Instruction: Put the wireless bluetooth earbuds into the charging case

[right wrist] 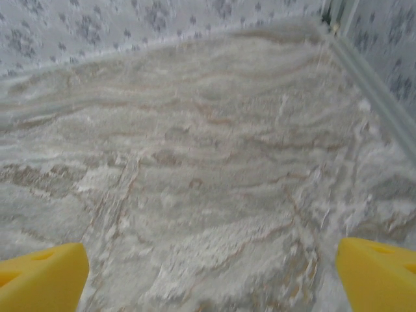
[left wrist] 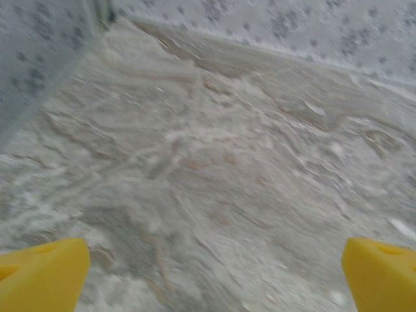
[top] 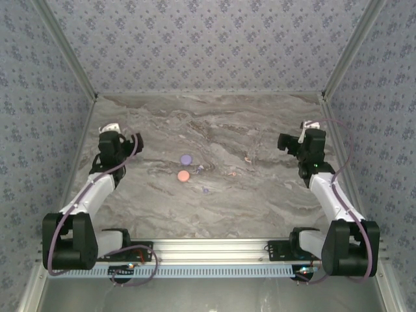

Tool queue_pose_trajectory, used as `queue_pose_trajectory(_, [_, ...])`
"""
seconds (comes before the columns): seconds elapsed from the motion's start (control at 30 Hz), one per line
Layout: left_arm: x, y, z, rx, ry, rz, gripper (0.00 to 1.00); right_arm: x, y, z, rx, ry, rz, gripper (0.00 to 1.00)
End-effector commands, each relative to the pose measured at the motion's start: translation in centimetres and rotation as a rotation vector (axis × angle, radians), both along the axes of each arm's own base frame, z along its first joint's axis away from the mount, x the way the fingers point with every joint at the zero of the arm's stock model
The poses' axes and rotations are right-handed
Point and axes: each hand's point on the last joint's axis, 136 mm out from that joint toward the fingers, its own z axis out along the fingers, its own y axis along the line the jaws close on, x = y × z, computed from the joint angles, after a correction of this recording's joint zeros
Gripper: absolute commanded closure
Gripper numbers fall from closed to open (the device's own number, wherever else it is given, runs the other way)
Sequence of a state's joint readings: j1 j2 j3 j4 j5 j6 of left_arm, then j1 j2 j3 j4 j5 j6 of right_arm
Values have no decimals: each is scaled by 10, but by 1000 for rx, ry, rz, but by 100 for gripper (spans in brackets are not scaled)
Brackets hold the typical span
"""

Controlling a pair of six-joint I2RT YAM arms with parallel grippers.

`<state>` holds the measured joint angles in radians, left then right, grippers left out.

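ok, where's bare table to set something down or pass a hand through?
Bare: the far strip of table under the back wall, between the left hand and right hand; also the near strip along the aluminium rail. Crowded: the centre, around the purple case, orange case and scattered earbuds.

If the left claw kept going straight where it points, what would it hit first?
Probably the bare marble table, short of the patterned wall; nothing else lies before the left gripper.
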<state>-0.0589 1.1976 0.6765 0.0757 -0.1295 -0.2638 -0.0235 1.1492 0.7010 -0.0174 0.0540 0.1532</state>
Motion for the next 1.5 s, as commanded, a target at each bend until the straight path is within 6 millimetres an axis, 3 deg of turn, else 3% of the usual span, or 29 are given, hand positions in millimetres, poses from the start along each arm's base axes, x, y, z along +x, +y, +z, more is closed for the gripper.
queue_pose_trajectory(0.0, [-28,-36,-21,-84,230,-111,1,-25,17,-29,119,210,10,0])
queue_pose_trajectory(0.33, [-59,-138,-29,-88,451,-507,1,-38,71,-40,113,329,189,0])
queue_pose_trajectory(0.6, [-50,-179,-53,-23,551,-556,1,-39,98,-45,88,345,273,0])
queue_pose_trajectory(0.8, [-39,-207,-77,30,638,-605,14,-40,105,-46,93,344,305,0])
queue_pose_trajectory(1.13, [-16,-221,-110,36,732,-580,31,-44,104,-46,84,352,301,0])
queue_pose_trajectory(1.47, [-12,-217,-132,58,788,-534,33,-45,102,-47,79,361,297,0])
